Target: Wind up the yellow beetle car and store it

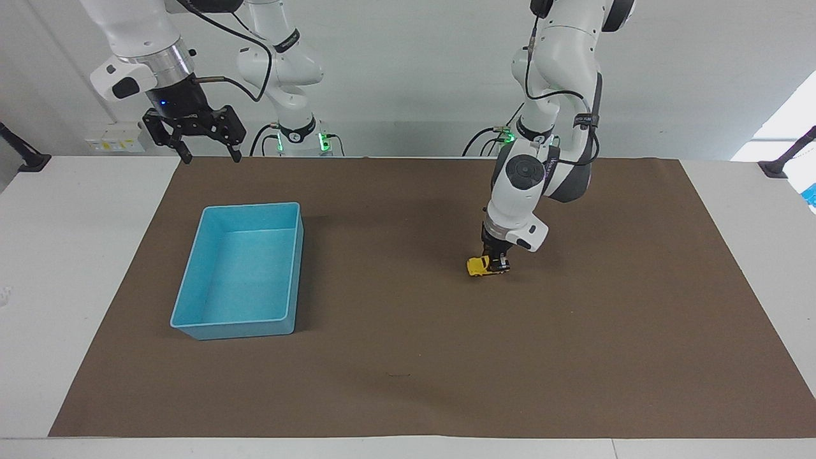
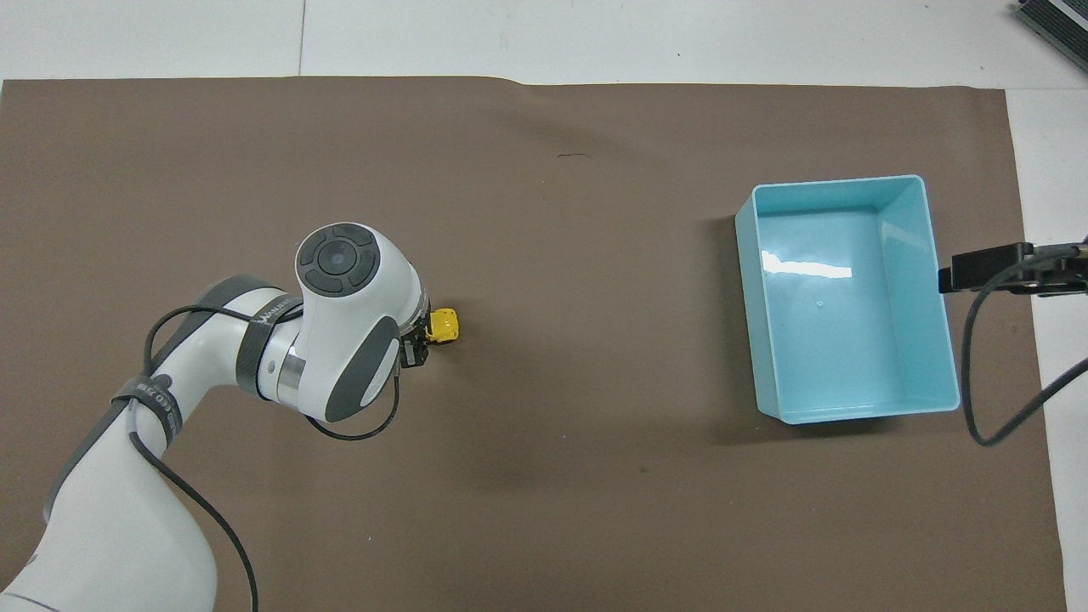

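Item: yellow beetle car (image 1: 486, 266), a tiny rounded toy on its wheels on the brown mat (image 1: 408, 382), toward the left arm's end and well apart from the light-blue bin (image 1: 239, 271); likely light, hard and smooth-shelled, apt to roll or skid, best pinched across its flanks at mid-body. Left gripper (image 1: 496, 260) sits down on it, fingers around the body, though whether they clamp or have slackened cannot be told. Right gripper (image 1: 209, 155) waits spread wide and empty, above the table edge near the bin.

A bright yellow beetle car (image 1: 482, 266) sits on a plain brown mat (image 1: 408, 357). The bin (image 1: 241, 322) is light blue. White table (image 1: 64, 255), white-and-grey arms, black grippers.
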Robot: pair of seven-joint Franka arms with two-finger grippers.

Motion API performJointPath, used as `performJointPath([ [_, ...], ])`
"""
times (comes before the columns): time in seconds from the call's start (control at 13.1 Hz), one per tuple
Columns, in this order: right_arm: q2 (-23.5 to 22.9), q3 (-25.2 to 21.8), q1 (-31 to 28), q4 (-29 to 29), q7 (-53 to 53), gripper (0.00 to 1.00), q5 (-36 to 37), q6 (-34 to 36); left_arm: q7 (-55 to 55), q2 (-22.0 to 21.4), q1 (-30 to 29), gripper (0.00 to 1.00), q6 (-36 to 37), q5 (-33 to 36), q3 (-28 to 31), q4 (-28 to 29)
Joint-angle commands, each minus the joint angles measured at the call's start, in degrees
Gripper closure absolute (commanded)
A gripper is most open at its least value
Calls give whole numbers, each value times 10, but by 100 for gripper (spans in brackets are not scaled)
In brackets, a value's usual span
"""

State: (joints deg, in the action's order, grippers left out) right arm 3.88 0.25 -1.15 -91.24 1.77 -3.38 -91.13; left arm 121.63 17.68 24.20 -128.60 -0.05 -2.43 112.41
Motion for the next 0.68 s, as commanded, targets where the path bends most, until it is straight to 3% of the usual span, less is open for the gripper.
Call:
performJointPath([
  [0.0,4,3,-8,0,4,0,-8,2,-5,-8,-14,0,24,22,3,-15],
  [0.15,4,3,-8,0,3,0,-7,2,-5,-29,-13,0,82,22,3,-53],
  [0.61,4,3,-8,0,3,0,-7,2,-20,-31,-13,0,79,27,3,-54],
])
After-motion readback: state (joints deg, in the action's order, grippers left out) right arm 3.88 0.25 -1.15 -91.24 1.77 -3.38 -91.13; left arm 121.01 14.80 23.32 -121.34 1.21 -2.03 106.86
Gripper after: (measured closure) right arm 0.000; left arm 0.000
